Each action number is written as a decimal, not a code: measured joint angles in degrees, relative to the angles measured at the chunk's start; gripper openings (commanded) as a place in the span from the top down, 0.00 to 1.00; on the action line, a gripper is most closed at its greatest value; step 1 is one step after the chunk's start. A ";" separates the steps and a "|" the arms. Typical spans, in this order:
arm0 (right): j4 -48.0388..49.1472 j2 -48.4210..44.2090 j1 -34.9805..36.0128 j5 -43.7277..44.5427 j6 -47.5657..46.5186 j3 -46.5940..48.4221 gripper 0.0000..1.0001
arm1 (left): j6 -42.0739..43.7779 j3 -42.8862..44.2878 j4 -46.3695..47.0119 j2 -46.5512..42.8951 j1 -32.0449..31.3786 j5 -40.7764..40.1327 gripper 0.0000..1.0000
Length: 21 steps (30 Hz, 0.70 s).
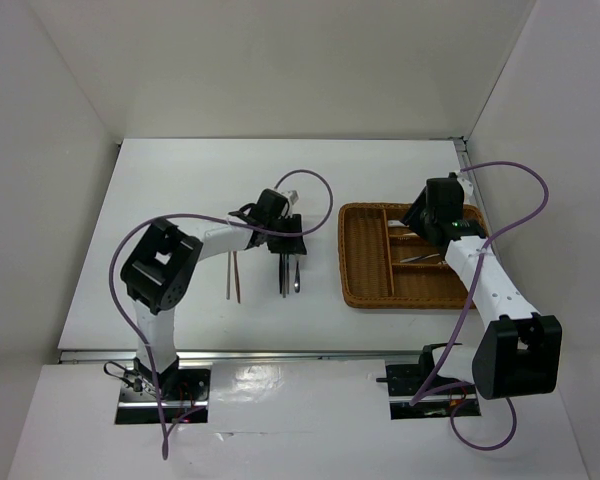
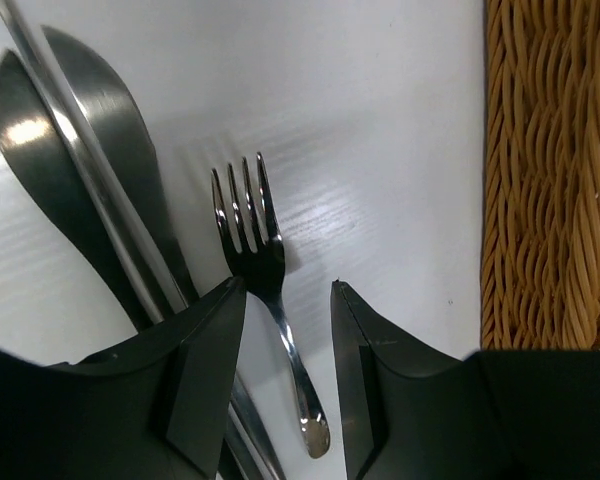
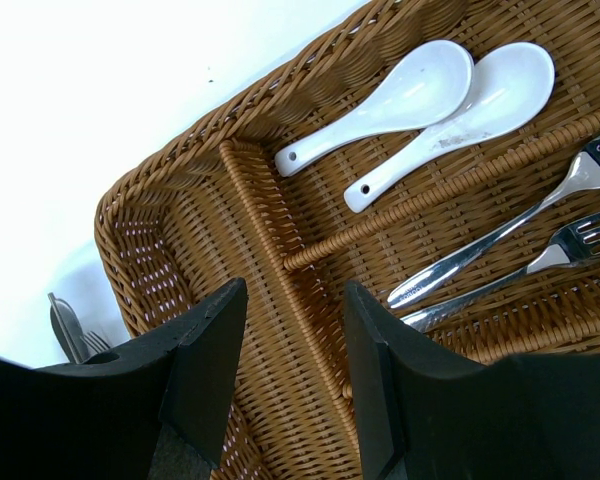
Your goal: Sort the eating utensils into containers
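Only wrist views show: left pincer (image 2: pixel 288 292) parted astride fork (image 2: pixel 248 228); right pincer (image 3: pixel 295 290) parted, empty, near white soup spoons (image 3: pixel 418 88).

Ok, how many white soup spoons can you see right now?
2. One white spoon and a second white spoon lie side by side in the same tray compartment; others may be hidden.

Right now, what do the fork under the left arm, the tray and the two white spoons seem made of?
Fork: polished metal, probably steel; mirror-like glints. Tray: woven wicker or rattan, matte brown; interlaced strands show. White spoons: glossy ceramic, possibly plastic; smooth sheen.
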 measured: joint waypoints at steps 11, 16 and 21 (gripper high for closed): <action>-0.09 -0.02 0.00 0.04 -0.57 0.00 0.49 | -2.08 4.85 -12.55 0.22 -6.36 -12.20 0.55; -0.26 -0.76 0.00 -0.20 -1.05 0.00 0.49 | -4.00 7.54 -16.37 1.84 -8.61 -15.54 0.69; -0.20 -3.28 0.00 -3.39 -1.11 -0.79 0.50 | -5.97 9.97 -17.94 3.56 -9.40 -17.31 0.82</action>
